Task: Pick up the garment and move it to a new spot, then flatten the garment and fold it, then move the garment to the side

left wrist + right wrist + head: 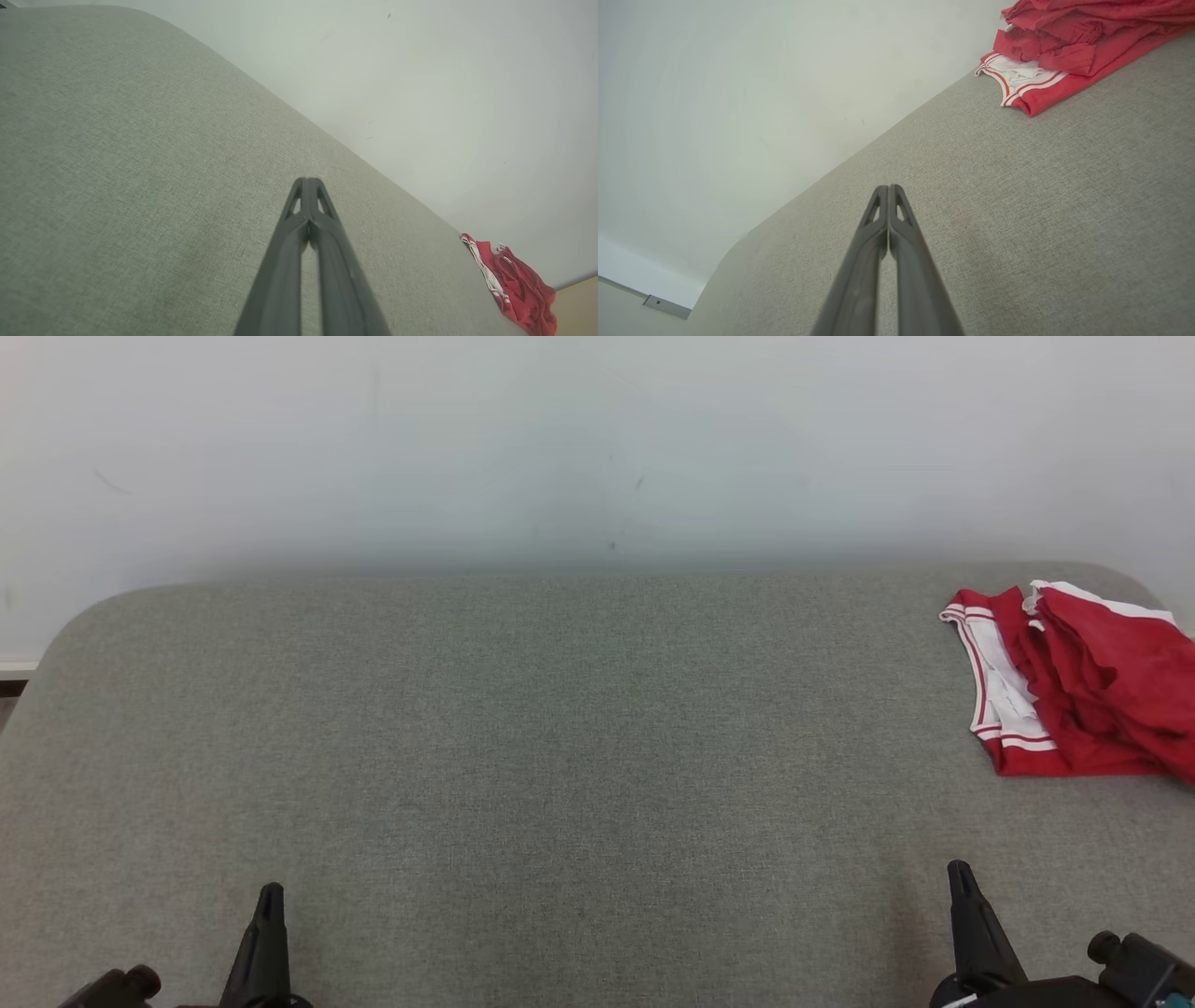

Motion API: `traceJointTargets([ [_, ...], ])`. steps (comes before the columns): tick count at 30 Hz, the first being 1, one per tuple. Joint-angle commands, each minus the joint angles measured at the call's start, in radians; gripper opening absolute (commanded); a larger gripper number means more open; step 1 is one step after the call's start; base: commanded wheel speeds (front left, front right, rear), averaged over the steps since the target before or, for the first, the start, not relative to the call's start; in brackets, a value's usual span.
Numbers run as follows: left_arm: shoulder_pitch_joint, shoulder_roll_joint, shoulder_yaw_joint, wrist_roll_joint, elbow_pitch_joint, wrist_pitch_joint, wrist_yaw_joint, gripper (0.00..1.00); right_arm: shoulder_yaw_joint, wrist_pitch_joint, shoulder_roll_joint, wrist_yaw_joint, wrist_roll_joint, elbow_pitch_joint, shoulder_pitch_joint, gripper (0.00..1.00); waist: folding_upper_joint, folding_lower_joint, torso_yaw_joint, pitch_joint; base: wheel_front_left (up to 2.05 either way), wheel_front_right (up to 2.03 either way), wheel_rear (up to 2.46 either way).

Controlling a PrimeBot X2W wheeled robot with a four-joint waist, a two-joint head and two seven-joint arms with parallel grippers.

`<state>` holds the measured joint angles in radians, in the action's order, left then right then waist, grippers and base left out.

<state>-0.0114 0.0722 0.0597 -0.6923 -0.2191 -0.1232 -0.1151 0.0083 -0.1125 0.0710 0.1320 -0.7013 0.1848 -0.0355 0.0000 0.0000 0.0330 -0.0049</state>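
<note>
Pointing forward over the grey fabric surface [560, 728], the left gripper [270, 894] and right gripper [960, 874] each have their 2 fingers pressed together, holding nothing. Farther off, the red garment [1074, 695] with white trim lies bunched at the surface's far right corner, well apart from both, before the pale wall [597, 448].

Head view high, looking forward-down across table [560, 728] to wall [560, 448]; both wrist views low, close over table, angled toward wall; all three share red garment [1074, 681].
</note>
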Motion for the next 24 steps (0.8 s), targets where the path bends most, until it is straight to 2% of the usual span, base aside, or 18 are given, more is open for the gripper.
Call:
traceJointTargets([
  [1,-0.027,0.001,0.008,-0.046,0.009,0.011,-0.004,0.00,-0.006,0.009,0.009,-0.001,-0.046,-0.009,0.029,0.00,-0.0001,0.0000,-0.001,0.000,0.00,0.00,0.00],
  [24,-0.052,-0.006,0.023,-0.324,-0.002,0.083,-0.009,0.00,-0.031,0.069,0.010,-0.001,-0.332,0.011,0.066,0.00,0.0000,0.0000,-0.008,0.002,0.00,0.00,0.00],
])
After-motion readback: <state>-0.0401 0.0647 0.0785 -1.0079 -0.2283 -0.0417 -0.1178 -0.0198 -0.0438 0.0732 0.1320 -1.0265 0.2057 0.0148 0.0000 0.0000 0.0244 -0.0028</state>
